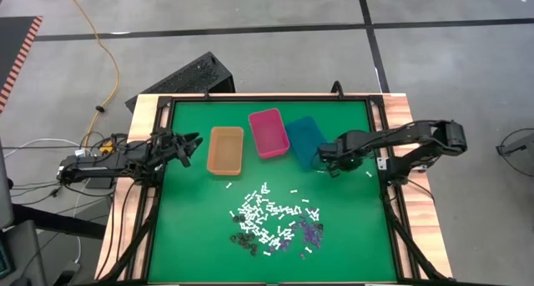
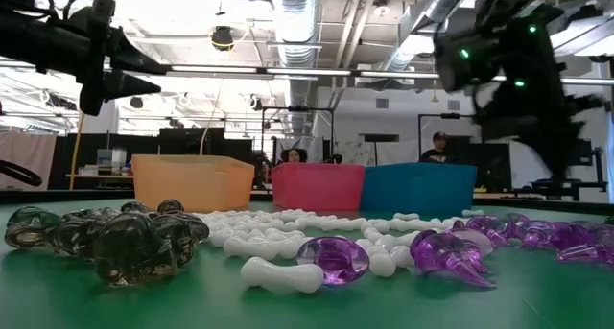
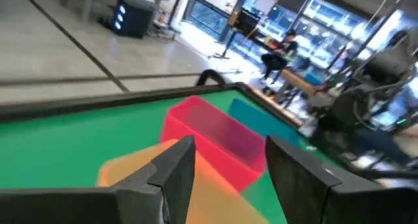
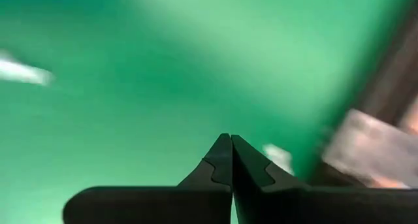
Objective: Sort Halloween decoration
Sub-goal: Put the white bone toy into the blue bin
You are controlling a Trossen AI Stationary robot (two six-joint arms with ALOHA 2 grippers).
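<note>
The right gripper (image 1: 327, 166) hangs pinched together by the teal bin (image 1: 305, 139) – empty. The Halloween decoration (image 1: 271, 221) lies piled below the bins. Best to open first, then drop onto one piece. The left gripper (image 1: 193, 142) waits, fingers apart.

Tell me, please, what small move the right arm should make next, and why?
Probably swing the right gripper from beside the teal bin toward the pile of pieces and open it. Its fingers are shut with nothing visible between them, and the pieces lie unsorted on the green mat. The left gripper waits open near the orange bin.
</note>
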